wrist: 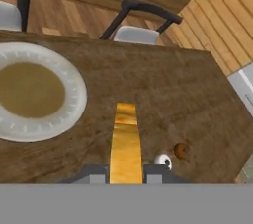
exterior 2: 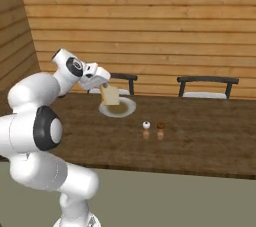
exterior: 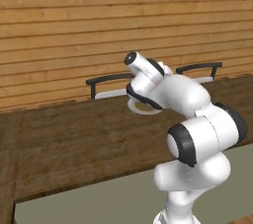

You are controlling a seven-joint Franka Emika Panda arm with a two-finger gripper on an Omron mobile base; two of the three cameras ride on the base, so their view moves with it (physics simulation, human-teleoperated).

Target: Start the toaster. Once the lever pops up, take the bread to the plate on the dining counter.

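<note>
The gripper [exterior 2: 106, 87] clamps the bread [exterior 2: 110, 96] above the dining counter [exterior 2: 200, 141], the plate [wrist: 37, 92] at its ten o'clock in the hand view.

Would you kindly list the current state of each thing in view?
tool: shut on the bread
bread: held on edge above the counter beside the plate
plate: on the dining counter, nothing on it yet
two small shakers: upright, side by side
</note>
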